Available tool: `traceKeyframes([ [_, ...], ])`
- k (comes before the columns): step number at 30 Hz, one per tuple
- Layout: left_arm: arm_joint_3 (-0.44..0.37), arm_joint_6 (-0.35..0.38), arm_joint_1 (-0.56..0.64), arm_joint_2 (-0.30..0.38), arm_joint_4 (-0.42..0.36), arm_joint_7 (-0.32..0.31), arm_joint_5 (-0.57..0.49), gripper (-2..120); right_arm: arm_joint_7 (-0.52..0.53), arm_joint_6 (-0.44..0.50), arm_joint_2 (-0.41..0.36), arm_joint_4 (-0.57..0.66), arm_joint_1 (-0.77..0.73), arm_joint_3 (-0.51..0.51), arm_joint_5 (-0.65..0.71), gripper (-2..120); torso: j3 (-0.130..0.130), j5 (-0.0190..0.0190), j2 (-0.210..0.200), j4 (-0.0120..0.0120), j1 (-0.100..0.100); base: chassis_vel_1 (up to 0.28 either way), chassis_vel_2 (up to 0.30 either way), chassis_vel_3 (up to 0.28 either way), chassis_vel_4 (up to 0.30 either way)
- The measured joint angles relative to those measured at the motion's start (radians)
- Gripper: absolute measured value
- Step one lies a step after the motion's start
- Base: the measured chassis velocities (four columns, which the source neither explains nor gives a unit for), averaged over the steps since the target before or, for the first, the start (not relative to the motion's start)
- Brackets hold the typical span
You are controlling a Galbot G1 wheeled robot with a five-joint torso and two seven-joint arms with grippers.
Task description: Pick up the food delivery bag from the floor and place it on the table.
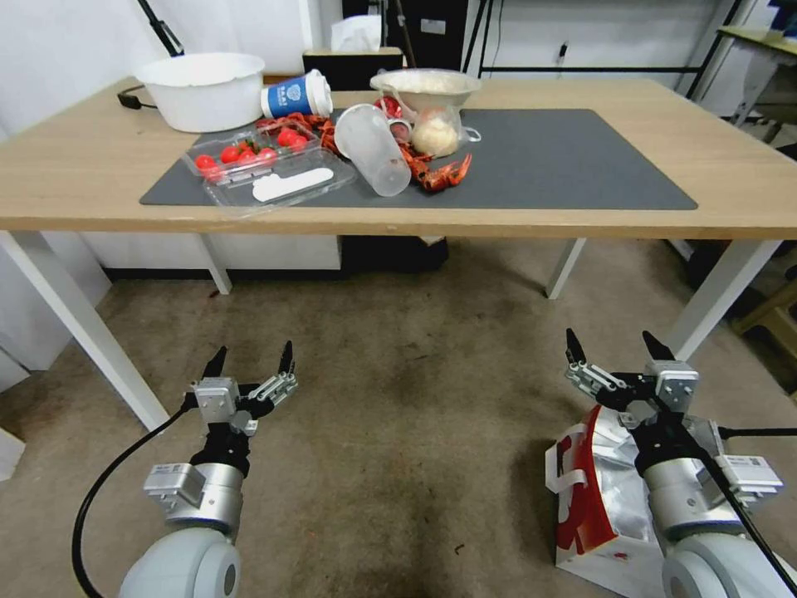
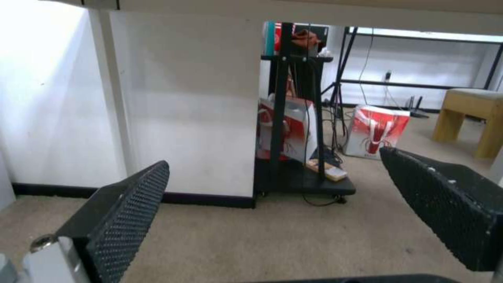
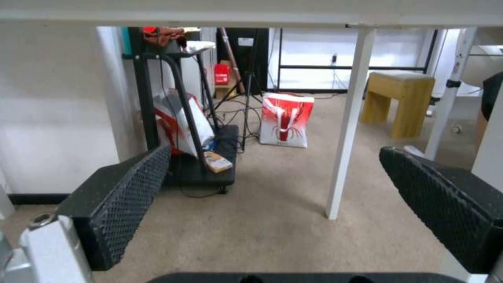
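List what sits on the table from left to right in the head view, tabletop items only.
White round plastic basin → clear plastic tray of red cherry tomatoes → blue-and-white paper cup lying on its side → clear plastic cup tipped over → clear plastic bag with a pale bun, all on the light-wood table.

Even, bright indoor light falls from above. The long light-wood table (image 1: 581, 208) casts a soft shadow on the worn beige carpet floor (image 1: 415, 399) beneath it. The head view bows straight lines toward its edges. Both wrist views look softer, with glare washing the white wall (image 2: 42, 98).
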Motion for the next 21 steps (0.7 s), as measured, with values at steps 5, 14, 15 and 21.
traceKeyframes([
  [5,0.0,-0.001,0.0,0.0,0.0,0.0,0.0,100,0.0,0.001,0.0,0.0,-0.001,0.001,0.0,100,-0.015,0.0001,-0.02,0.0,-0.005,0.0,0.0,0.0,0.0],
  [14,0.0,-0.002,0.0,-0.001,0.003,0.001,0.0,100,0.0,0.002,-0.001,0.0,-0.002,0.0,0.0,100,-0.037,0.0001,-0.049,0.0,-0.012,0.0,0.0,0.0,0.0],
  [15,0.001,-0.002,0.0,-0.002,0.003,0.001,0.0,100,0.0,0.002,-0.002,0.0,-0.002,0.0,0.0,100,-0.04,0.0,-0.053,0.0,-0.013,0.0,0.0,0.0,0.0],
  [21,0.001,-0.003,0.0,-0.002,0.004,0.001,0.0,100,0.0,0.002,-0.002,-0.002,-0.002,0.0,-0.001,100,-0.066,0.0,-0.084,0.0,-0.018,0.0,0.0,0.0,0.0],
])
